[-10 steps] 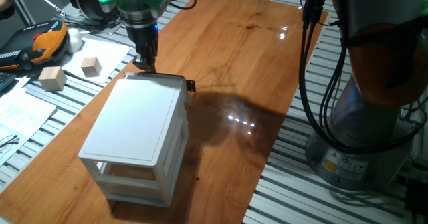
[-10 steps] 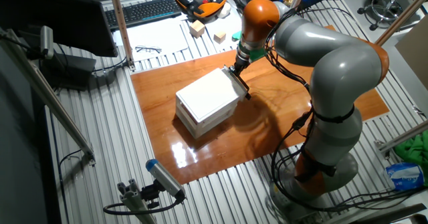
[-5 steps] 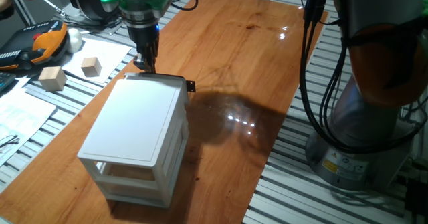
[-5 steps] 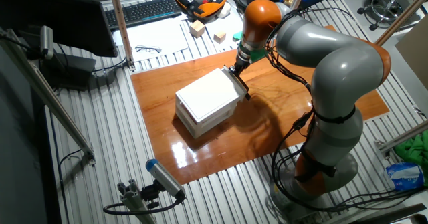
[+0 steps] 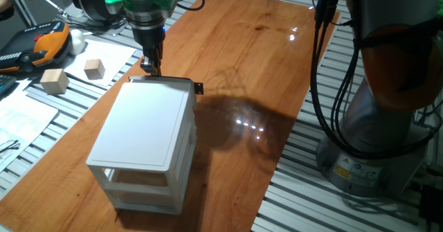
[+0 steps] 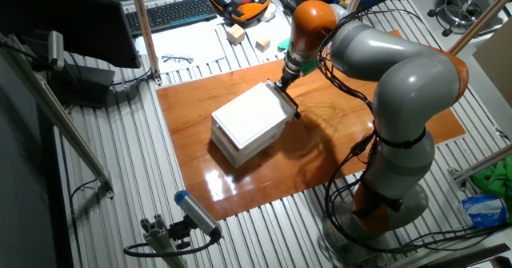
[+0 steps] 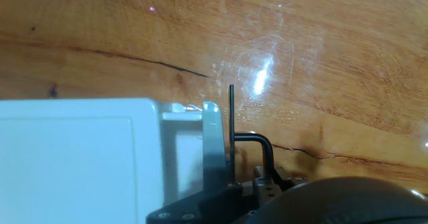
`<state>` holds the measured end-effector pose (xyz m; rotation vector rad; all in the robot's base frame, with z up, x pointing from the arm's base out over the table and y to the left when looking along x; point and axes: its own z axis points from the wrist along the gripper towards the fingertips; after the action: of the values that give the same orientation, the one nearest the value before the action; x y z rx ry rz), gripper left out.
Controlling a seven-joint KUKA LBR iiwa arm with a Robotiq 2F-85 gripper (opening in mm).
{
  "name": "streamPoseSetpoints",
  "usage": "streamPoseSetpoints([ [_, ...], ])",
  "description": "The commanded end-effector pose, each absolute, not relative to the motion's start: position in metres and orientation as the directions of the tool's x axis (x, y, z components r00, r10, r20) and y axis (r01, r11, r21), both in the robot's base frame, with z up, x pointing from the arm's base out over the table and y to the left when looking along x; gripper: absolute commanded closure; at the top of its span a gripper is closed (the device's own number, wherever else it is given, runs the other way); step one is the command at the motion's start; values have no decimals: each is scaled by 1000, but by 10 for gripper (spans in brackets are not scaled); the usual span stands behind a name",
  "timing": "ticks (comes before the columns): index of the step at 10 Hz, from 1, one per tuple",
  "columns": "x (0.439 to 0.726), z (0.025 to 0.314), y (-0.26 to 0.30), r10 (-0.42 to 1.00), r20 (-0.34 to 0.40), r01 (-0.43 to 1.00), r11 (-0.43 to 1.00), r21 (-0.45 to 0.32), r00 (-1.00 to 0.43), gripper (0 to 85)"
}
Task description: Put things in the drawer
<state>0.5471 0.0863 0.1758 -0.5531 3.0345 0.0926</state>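
The white cabinet (image 5: 142, 125) (image 6: 248, 116) stands on the wooden board. Its top drawer (image 5: 176, 82) is pushed almost fully in, with the black handle (image 5: 198, 88) sticking out at the front. In the hand view a narrow gap of the drawer (image 7: 180, 127) shows between the cabinet top (image 7: 67, 157) and the drawer's front wall. My gripper (image 5: 152, 69) (image 6: 279, 82) (image 7: 212, 110) points down at that front edge, fingers closed on the black handle. The things for the drawer are out of view.
Two larger pale wooden blocks (image 5: 54, 81) (image 5: 94, 68) lie on paper left of the board, beyond the cabinet. An orange-black handheld controller (image 5: 45, 43) sits behind them. The arm's base (image 5: 387, 121) and cables stand to the right.
The whole cabinet has turned a little on the board. The gripper has stayed at the drawer's front edge.
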Motion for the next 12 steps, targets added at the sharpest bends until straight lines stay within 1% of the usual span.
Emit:
streamPoseSetpoints([
  [1,547,176,87,-348,-66,-352,935,46,-935,850],
  [5,543,180,90,-350,-63,-353,935,35,-934,850],
  [12,536,177,97,-336,-64,-339,940,41,-940,850],
])
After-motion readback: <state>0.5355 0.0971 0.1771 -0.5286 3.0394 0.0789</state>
